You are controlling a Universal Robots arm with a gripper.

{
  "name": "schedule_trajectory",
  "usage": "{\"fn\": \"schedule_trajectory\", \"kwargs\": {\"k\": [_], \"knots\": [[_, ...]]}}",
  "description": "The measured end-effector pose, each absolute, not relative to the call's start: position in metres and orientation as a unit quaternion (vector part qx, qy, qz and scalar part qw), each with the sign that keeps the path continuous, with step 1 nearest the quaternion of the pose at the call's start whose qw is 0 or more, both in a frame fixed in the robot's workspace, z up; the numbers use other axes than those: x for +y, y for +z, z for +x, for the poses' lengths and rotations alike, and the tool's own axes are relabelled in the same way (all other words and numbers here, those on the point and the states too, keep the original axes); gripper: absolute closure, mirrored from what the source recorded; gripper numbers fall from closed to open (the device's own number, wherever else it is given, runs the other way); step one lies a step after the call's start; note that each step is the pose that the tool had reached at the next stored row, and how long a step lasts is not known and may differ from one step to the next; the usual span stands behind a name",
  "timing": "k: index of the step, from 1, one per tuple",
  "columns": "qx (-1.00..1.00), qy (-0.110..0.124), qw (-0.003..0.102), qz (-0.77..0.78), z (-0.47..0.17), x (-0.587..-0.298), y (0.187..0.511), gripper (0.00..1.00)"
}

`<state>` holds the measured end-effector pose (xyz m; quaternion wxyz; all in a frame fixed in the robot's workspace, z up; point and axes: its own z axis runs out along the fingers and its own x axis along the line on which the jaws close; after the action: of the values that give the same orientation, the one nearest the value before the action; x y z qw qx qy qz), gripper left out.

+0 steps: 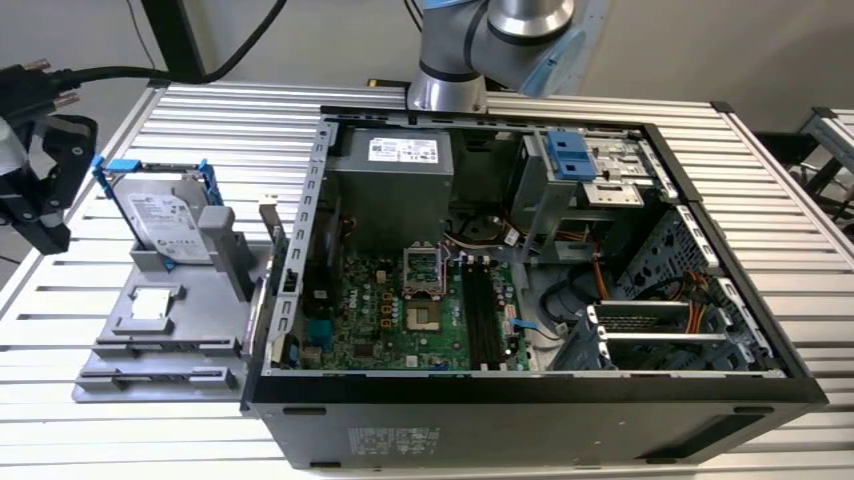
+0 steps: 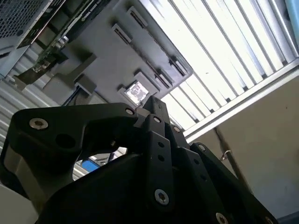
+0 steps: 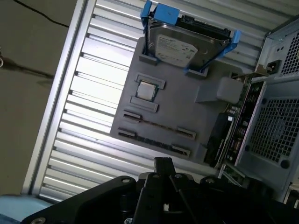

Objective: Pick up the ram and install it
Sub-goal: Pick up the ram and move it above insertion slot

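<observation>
First wrist view, ram (image 3: pixel 156 125) thin, dark, edge-on

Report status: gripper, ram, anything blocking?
Gripper hovers near the grey tray, off the ram. Ram lying in its tray clips, not picked. Hard drive and chip stand apart from it.

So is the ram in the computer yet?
Not yet. Nothing looks done: the ram seems to lie in the grey tray, and the long black slots in the computer look empty. In hand: the gripper hangs over the tray, apart from the ram. Left: both the pick-up and the install.
</observation>
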<state>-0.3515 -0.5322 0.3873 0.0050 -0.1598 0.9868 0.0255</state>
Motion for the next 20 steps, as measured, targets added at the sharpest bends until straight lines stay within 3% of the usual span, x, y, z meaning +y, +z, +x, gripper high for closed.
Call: {"fn": "schedule_trajectory", "kwargs": {"k": [20], "knots": [[0.941, 0.026, 0.000, -0.336, -0.3515, -0.5321, 0.3873, 1.00]]}}
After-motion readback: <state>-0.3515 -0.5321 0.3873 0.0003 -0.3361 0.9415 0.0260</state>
